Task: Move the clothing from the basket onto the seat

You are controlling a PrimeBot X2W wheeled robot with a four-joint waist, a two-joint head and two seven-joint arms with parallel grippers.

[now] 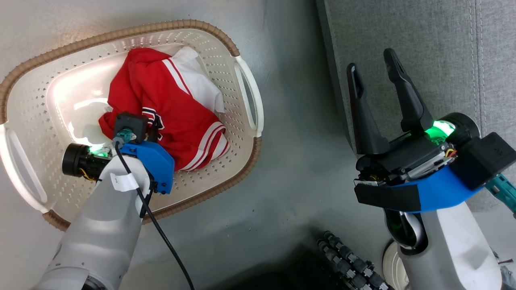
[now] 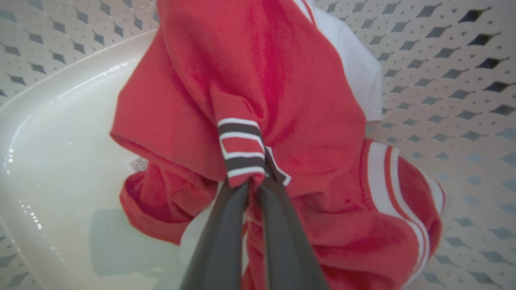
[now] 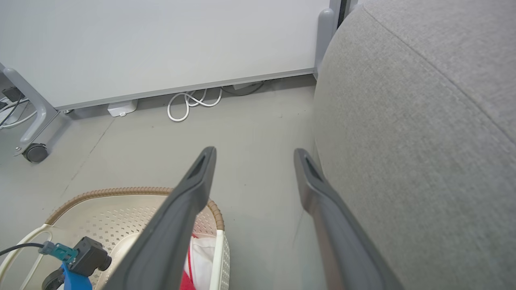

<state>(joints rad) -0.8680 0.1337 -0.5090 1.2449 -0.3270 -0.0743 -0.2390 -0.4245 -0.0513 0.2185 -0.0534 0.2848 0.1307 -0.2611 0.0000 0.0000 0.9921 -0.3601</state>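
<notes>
Left gripper (image 2: 254, 186): down inside the basket (image 1: 121, 34), its 2 fingers narrow and pinched on a black-and-white striped fold of the clothing (image 1: 161, 100).

Clothing: red with white trim, lying bunched on the basket's bottom, toward the end nearer the seat (image 1: 423, 48).

Right gripper (image 1: 371, 60): spread wide, holding nothing, hanging in the air at the seat's front edge.

Basket: standing on the grey floor (image 1: 290, 169), to the left of the seat and apart from it.
</notes>
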